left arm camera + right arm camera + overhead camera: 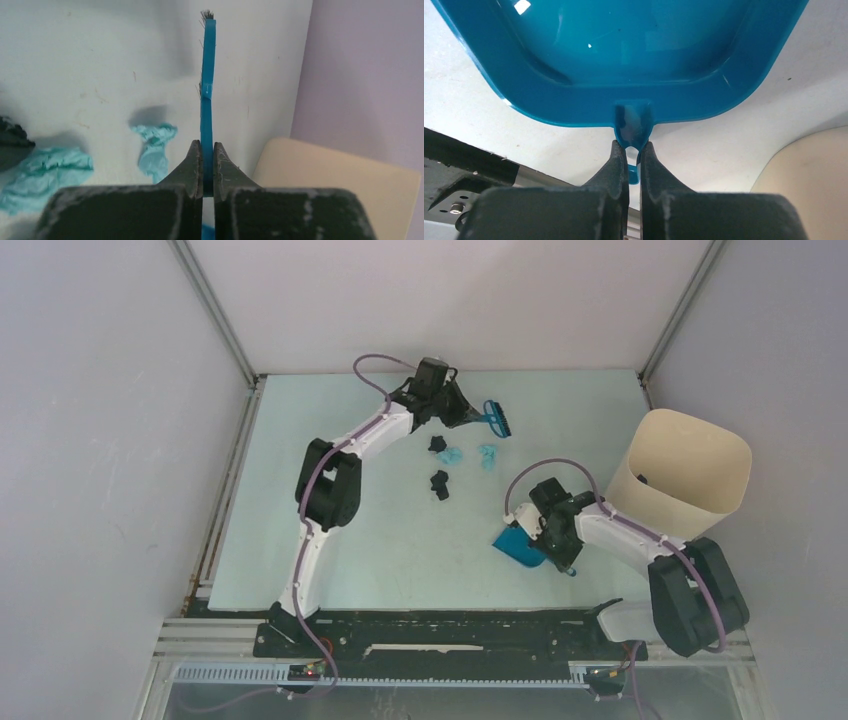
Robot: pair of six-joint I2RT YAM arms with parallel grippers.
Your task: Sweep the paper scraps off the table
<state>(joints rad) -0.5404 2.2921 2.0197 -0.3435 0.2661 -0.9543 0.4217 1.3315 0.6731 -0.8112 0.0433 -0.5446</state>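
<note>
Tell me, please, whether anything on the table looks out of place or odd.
Only the paper scraps: light blue and black lumps scattered on the table near the brush. Nothing else stands out.

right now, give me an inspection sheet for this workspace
surface: pale green table, scraps in its middle
job's things: black and light blue paper scraps lie loose mid-table, between brush and dustpan
clutter: nothing seen
grippers: left gripper shut on the brush handle; right gripper shut on the dustpan handle
cables: purple cable runs along each arm
surroundings: beige bin at right, grey walls around
</note>
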